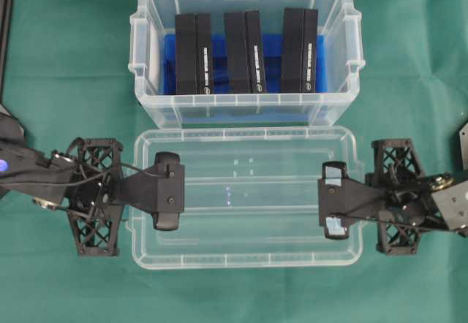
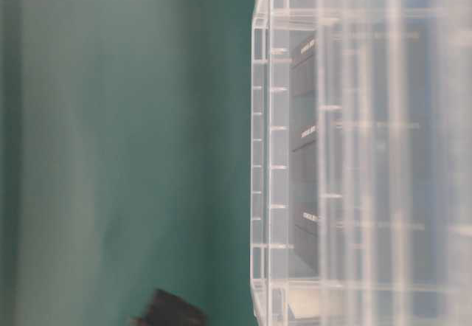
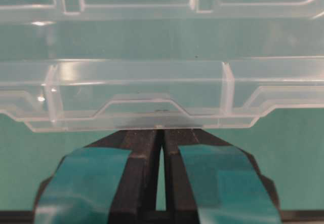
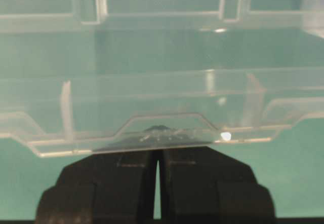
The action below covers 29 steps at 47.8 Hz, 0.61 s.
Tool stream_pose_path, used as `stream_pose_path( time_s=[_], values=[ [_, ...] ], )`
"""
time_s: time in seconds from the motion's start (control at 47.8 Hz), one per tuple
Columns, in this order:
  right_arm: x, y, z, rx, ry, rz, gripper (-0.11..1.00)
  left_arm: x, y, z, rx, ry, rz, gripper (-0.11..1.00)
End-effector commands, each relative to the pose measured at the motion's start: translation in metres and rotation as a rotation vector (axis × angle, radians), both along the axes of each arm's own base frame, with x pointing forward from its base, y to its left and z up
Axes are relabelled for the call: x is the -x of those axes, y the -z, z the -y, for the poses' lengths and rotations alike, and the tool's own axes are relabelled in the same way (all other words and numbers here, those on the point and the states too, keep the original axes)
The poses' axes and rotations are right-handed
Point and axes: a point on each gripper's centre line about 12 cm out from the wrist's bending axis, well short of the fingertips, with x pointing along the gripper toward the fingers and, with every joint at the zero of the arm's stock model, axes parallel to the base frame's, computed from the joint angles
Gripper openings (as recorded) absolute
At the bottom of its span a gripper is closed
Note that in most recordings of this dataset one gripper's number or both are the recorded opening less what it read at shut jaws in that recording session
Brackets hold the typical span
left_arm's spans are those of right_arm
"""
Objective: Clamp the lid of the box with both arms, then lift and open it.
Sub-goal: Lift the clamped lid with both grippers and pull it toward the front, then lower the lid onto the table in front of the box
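The clear flat lid (image 1: 245,191) lies level in front of the box (image 1: 241,107), apart from it. The box is open at the top and holds three black blocks (image 1: 193,52) on a blue insert (image 1: 170,52). My left gripper (image 1: 175,191) is shut on the lid's left end. In the left wrist view its teal-taped fingers (image 3: 96,178) meet at the tab of the lid (image 3: 152,82), where the left gripper (image 3: 158,128) pinches. My right gripper (image 1: 325,200) is shut on the lid's right end. Its black tips (image 4: 158,150) close under the lid's (image 4: 152,92) tab.
Green cloth (image 1: 66,82) covers the table all round. The table-level view shows the box wall (image 2: 269,156) close up and blurred, with a black part (image 2: 166,311) at its lower edge. Dark fixtures stand at the far left (image 1: 6,16) and right (image 1: 462,137) edges.
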Motion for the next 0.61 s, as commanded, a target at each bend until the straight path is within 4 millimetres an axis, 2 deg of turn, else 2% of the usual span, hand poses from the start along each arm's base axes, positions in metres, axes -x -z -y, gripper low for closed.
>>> stream_pose_path(
  time_s=[0.0,0.188,0.586],
  values=[
    [-0.014,-0.003,0.0,-0.037,0.001,0.105,0.0,-0.012,-0.005,-0.002,0.017,-0.02,0.098,0.01],
    [-0.01,0.02,0.002,-0.052,0.004,0.097,0.0,-0.004,0.018,-0.003,0.021,-0.028,0.078,0.01],
    [-0.009,0.044,0.014,-0.064,0.024,0.092,0.0,0.0,0.048,-0.003,0.025,-0.029,0.067,0.01]
  ],
)
